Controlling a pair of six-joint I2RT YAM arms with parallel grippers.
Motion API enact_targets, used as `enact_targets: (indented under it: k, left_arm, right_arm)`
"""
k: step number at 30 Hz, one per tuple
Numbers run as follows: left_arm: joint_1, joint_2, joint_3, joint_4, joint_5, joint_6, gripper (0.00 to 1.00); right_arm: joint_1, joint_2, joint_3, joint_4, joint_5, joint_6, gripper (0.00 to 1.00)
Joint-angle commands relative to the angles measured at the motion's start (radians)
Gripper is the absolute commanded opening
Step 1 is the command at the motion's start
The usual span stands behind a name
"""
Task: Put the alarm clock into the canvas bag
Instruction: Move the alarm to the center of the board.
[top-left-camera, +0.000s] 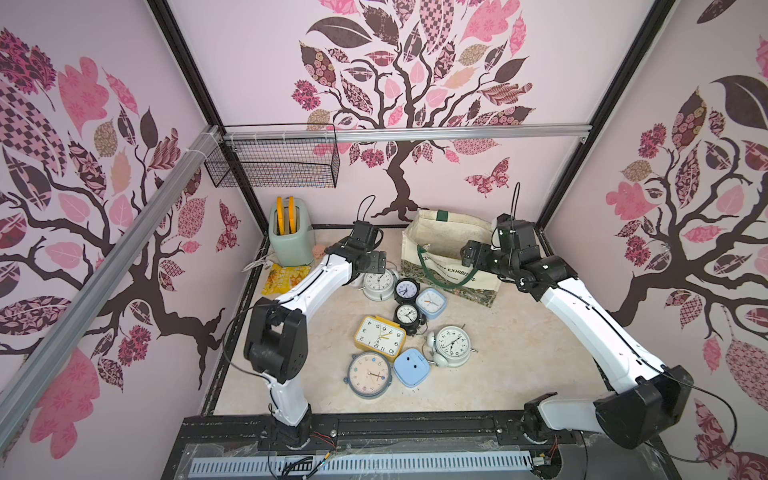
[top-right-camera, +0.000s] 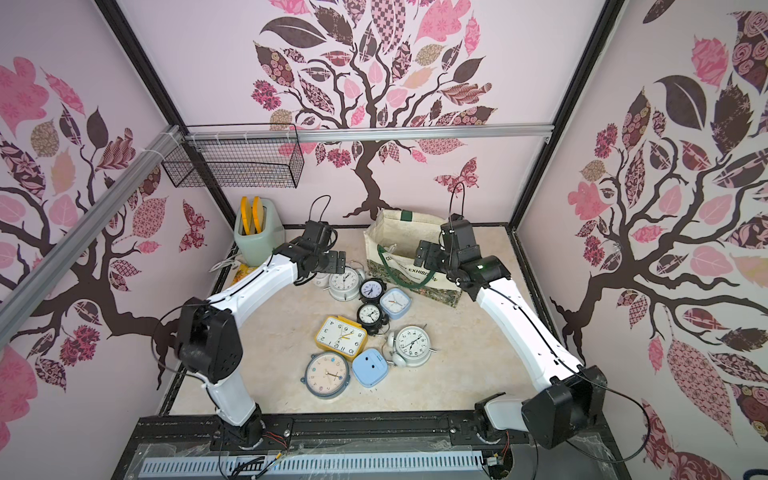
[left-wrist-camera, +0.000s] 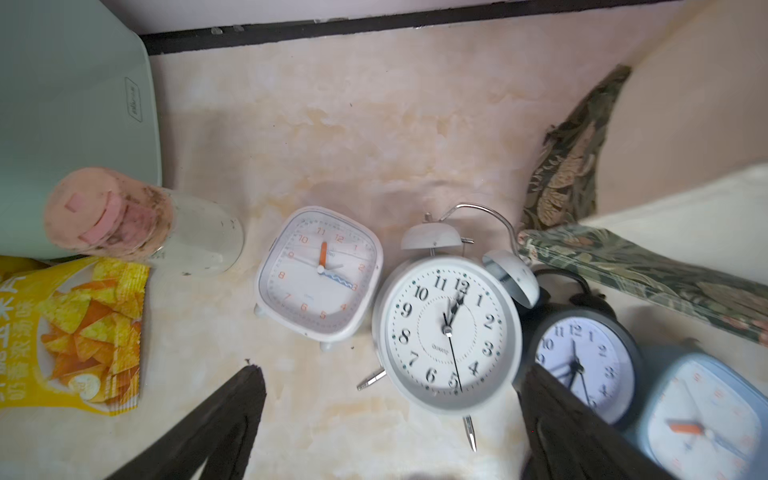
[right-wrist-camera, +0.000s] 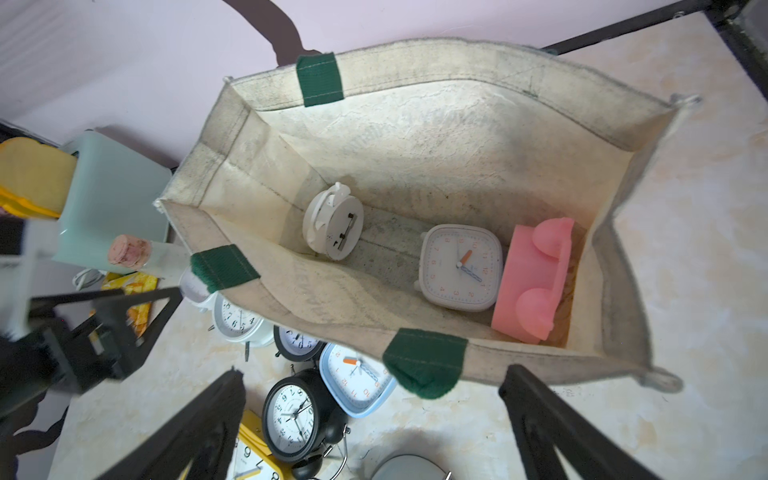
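The cream canvas bag (top-left-camera: 415, 257) (top-right-camera: 374, 249) stands open at the back right of the table, with dark green handles. In the right wrist view its rim (right-wrist-camera: 415, 66) frames a white round clock (right-wrist-camera: 332, 222) lying face down, a white square clock (right-wrist-camera: 459, 268) and a pink clock (right-wrist-camera: 534, 282). My right gripper (top-left-camera: 467, 253) (right-wrist-camera: 372, 372) hangs open and empty over the bag's near rim. My left gripper (top-left-camera: 376, 264) (left-wrist-camera: 390, 374) is open above a white twin-bell alarm clock (left-wrist-camera: 446, 332) (top-left-camera: 378, 284), beside a white square clock (left-wrist-camera: 318, 274).
Several more clocks lie mid-table: black ones (top-left-camera: 406, 289) (top-left-camera: 406, 314), light blue (top-left-camera: 431, 302), yellow (top-left-camera: 380, 336), white twin-bell (top-left-camera: 451, 345), grey round (top-left-camera: 370, 374). A green toaster (top-left-camera: 289, 237), chips packet (top-left-camera: 284, 279) and corked bottle (left-wrist-camera: 137, 224) stand at back left. A wire basket (top-left-camera: 274, 160) hangs above.
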Motion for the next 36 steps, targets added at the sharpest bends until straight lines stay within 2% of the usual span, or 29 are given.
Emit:
enact_targets:
  k: [1, 8, 10, 17, 33, 36]
  left_arm:
    - [0.041, 0.098, 0.133, -0.048, 0.002, 0.036, 0.98]
    - [0.097, 0.326, 0.332, -0.046, 0.018, 0.082, 0.98]
    - [0.1, 0.363, 0.355, -0.021, -0.007, 0.104, 0.98]
    - [0.131, 0.466, 0.448, -0.009, 0.01, 0.101, 0.98]
    - [0.152, 0.47, 0.38, -0.041, 0.029, 0.093, 0.97]
    - [0.154, 0.455, 0.323, -0.039, 0.031, 0.093, 0.97]
  right_arm:
    - [0.023, -0.046, -0.016, 0.008, -0.042, 0.013, 1.0]
    - [0.06, -0.066, -0.063, 0.008, -0.105, 0.006, 1.0]
    - [0.065, -0.071, -0.069, 0.008, -0.118, 0.005, 1.0]
    - [0.071, -0.07, -0.082, 0.005, -0.147, 0.001, 1.0]
    - [0.072, -0.064, -0.106, 0.029, -0.206, 0.013, 1.0]
    - [0.073, -0.073, -0.11, 0.032, -0.213, 0.015, 1.0]
